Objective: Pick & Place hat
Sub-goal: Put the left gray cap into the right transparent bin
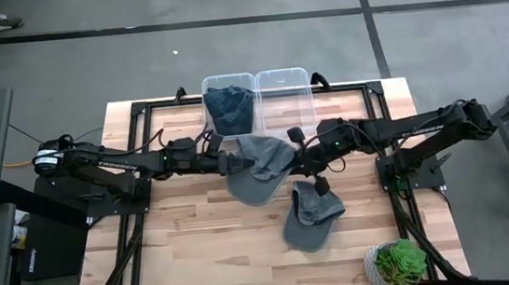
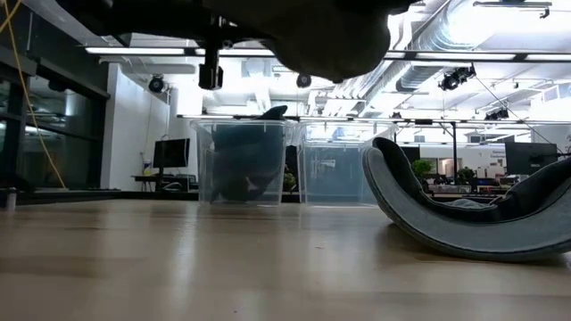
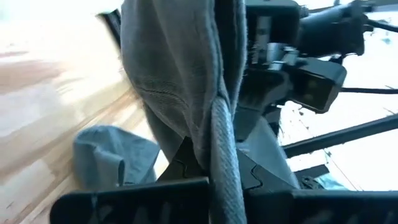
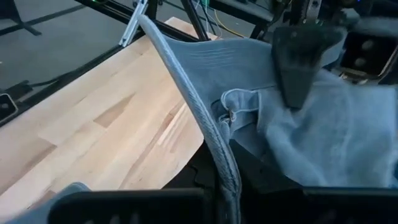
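From above, two clear bins stand side by side at the twelve o'clock edge of the wooden surface (image 1: pixel 198 232): the left bin (image 1: pixel 230 103) holds a dark denim hat (image 1: pixel 230 110), the right bin (image 1: pixel 285 95) shows nothing in it. A grey hat (image 1: pixel 259 168) hangs at the centre between my two arms, just below the bins. My left end effector (image 1: pixel 231 161) grips it from nine o'clock and my right end effector (image 1: pixel 301 163) from three o'clock, both closed tight on its cloth. A second grey hat (image 1: pixel 310 216) lies on the surface toward five o'clock, and a potted plant (image 1: pixel 398 263) sits at the far five o'clock corner.

From table height, the held hat hangs at twelve o'clock above the bins; the second hat rests at three o'clock.

My left wrist camera shows the hat's brim pinched between my fingers.

My right wrist camera shows the brim edge clamped too, with the left end effector beyond holding the crown.
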Controlling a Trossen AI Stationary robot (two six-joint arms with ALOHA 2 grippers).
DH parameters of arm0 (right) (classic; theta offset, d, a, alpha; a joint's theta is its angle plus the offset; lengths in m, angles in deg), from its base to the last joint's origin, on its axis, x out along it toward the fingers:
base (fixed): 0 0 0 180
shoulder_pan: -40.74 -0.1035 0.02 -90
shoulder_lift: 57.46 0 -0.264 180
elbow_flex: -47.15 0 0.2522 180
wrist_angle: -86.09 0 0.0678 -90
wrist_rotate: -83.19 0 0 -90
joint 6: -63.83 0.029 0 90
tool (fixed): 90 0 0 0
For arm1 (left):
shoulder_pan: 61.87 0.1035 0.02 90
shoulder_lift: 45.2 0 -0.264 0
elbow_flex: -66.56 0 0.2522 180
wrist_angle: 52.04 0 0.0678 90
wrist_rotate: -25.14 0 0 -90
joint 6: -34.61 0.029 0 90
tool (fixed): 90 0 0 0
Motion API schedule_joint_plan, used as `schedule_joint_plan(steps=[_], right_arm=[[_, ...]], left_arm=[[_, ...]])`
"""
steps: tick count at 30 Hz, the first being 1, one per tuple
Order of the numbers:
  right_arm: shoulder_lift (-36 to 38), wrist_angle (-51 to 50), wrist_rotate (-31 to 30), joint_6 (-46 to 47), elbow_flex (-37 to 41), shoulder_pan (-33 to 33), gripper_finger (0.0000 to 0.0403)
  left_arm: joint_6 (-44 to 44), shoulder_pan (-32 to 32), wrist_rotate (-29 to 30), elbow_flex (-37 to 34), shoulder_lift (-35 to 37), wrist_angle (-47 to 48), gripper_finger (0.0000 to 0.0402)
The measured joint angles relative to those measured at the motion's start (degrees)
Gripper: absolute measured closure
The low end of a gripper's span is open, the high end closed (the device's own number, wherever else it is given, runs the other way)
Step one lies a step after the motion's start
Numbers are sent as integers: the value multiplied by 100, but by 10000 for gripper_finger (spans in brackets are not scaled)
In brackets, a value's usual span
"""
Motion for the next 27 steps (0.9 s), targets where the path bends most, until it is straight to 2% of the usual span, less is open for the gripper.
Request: schedule_joint_plan(steps=[18,22,27], right_arm=[[333,-622,11,-31,-13,0,392],[335,-823,-86,-7,-13,-2,392],[418,-1005,-226,40,-9,-1,393]], left_arm=[[414,2,122,4,-4,-206,395],[739,6,236,4,-4,-278,354],[1174,7,499,4,-2,-357,259]])
